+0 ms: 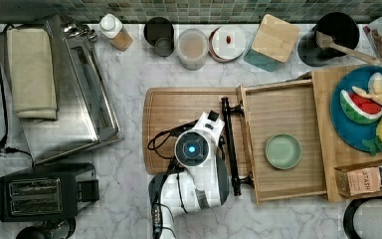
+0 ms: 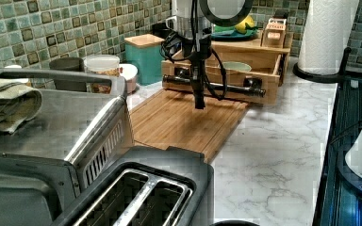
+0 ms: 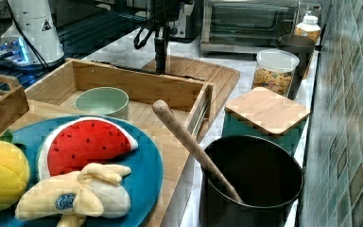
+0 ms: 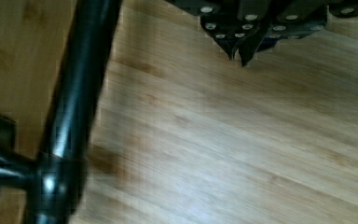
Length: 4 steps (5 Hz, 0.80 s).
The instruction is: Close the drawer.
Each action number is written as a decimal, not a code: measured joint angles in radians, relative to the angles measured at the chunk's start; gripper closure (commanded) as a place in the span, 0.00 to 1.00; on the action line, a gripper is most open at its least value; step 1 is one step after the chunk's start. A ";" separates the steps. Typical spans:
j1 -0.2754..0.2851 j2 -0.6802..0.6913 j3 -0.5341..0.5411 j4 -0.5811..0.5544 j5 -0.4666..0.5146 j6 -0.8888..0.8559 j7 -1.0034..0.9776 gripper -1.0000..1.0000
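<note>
The bamboo drawer (image 1: pixel 278 109) stands pulled out toward the top view's left from under a bamboo shelf. A green bowl (image 1: pixel 283 151) lies in it. Its long black bar handle (image 1: pixel 230 149) runs along the front, over the edge of a cutting board (image 1: pixel 179 107). My gripper (image 2: pixel 199 104) points straight down over that board, just on the top view's left of the handle (image 2: pixel 226 87). In the wrist view the fingertips (image 4: pixel 240 58) meet with nothing between them, and the handle (image 4: pixel 81 84) lies a short gap away from them.
A toaster oven (image 1: pixel 74 94) and a toaster (image 1: pixel 35 196) stand on the top view's left. Jars, a lidded teal box (image 1: pixel 273 40) and a black pot with a wooden spoon (image 1: pixel 328 35) line the back wall. A blue plate of toy fruit (image 1: pixel 368 107) sits on the shelf.
</note>
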 measured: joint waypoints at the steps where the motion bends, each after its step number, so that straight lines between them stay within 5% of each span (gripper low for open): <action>1: -0.040 0.016 -0.003 0.010 0.008 0.001 -0.033 1.00; 4: -0.121 0.040 -0.030 0.029 0.121 -0.062 -0.183 1.00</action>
